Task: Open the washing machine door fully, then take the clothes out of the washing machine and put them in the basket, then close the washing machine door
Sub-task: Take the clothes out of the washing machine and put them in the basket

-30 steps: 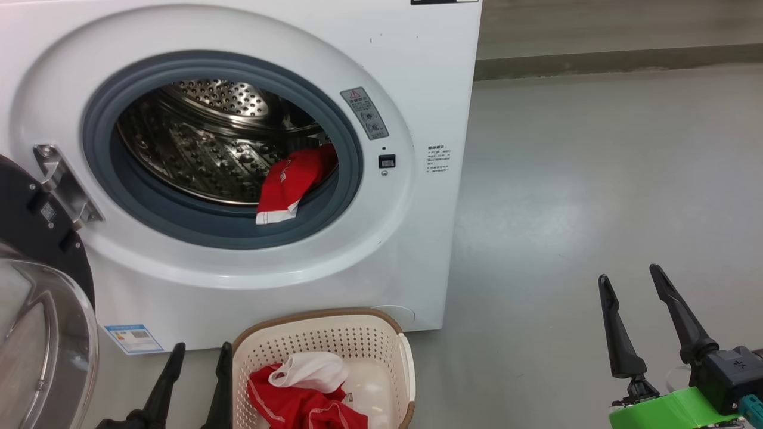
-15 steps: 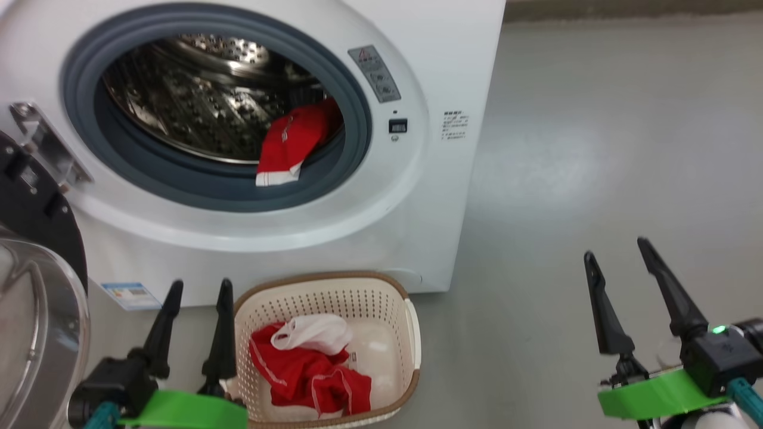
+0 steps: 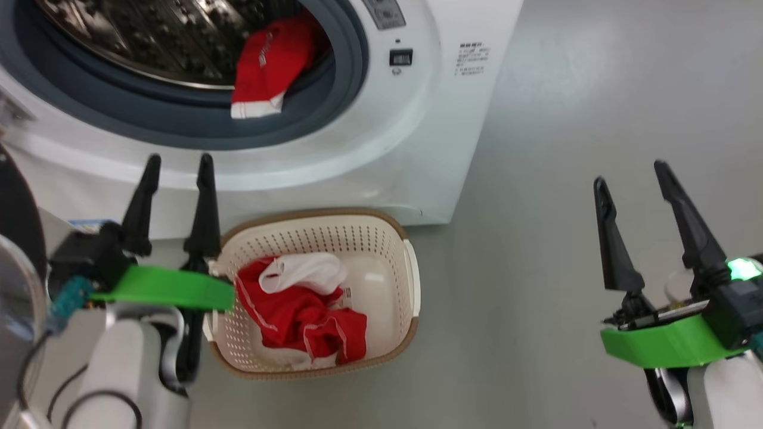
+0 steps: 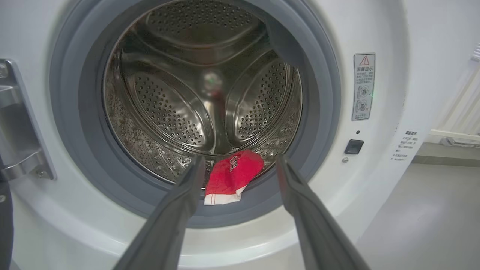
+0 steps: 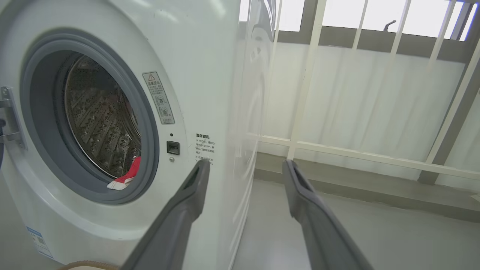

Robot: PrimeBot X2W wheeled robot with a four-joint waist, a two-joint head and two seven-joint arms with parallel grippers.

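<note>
The white washing machine (image 3: 417, 149) stands open, its round door (image 3: 18, 238) swung out at the far left edge of the head view. One red garment with white trim (image 3: 262, 65) hangs over the grey rubber ring at the drum's lower lip; I see it too in the left wrist view as the red garment (image 4: 230, 176). The cream basket (image 3: 411, 280) on the floor in front holds red and white clothes (image 3: 298, 304). My left gripper (image 3: 177, 161) is open just left of the basket, its fingers pointing at the machine front. My right gripper (image 3: 632, 173) is open over the bare floor to the right.
Grey floor (image 3: 566, 119) stretches to the right of the machine. In the right wrist view a railing with pale bars (image 5: 337, 93) runs behind the machine's right side.
The head camera has tilted down, so the machine and basket sit higher in the picture. Both grippers show higher and fuller in view, still open and empty.
</note>
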